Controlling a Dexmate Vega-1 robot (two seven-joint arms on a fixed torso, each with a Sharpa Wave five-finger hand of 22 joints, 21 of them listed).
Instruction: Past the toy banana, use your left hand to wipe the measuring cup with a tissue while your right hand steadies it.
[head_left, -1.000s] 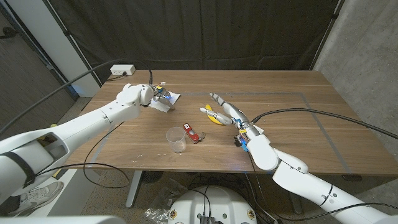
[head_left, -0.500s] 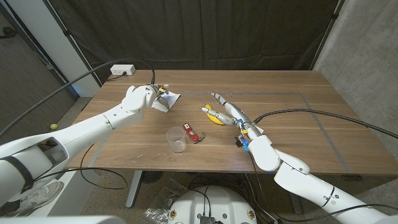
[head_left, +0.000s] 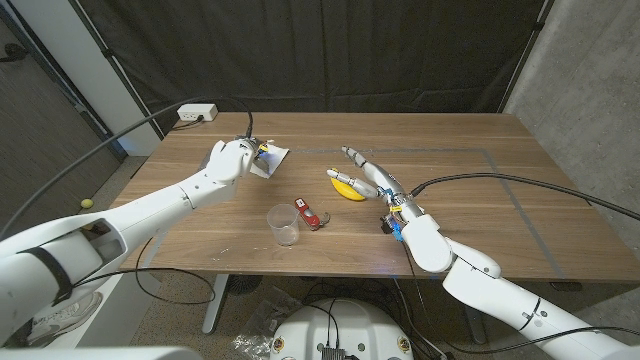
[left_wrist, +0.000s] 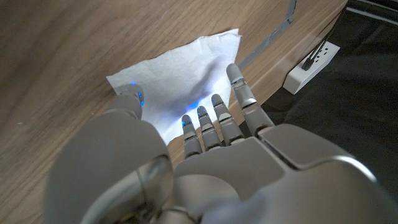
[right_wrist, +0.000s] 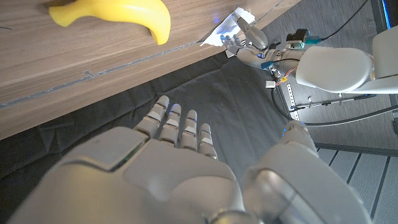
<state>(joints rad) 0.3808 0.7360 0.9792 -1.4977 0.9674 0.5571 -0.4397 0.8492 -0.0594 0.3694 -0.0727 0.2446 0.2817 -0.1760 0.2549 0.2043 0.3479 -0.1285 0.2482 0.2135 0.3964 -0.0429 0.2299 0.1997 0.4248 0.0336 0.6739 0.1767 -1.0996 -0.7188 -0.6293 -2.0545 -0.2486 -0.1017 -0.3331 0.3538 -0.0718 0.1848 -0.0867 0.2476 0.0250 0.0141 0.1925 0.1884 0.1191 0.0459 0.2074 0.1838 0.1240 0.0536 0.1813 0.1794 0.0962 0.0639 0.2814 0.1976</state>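
Head view, measuring cup (head_left: 284, 224): clear, upright near the desk's (head_left: 470, 200) front edge, nothing visible inside, untouched.
Red item (head_left: 309, 215): just beside the cup; too small to identify.
Toy banana (head_left: 347, 186): beyond the cup, by the right hand (head_left: 374, 180), whose fingers are straight, apart, holding nothing.
Tissue (left_wrist: 180, 74): far-left corner, partly hidden under left hand (left_wrist: 205, 134); fingertips (left_wrist: 186, 121) press it, no grip.

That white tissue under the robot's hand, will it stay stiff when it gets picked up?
Probably not. The tissue looks thin and lies flat on the table, so it should droop and crumple. Being light, it may slide as the left hand gathers it.
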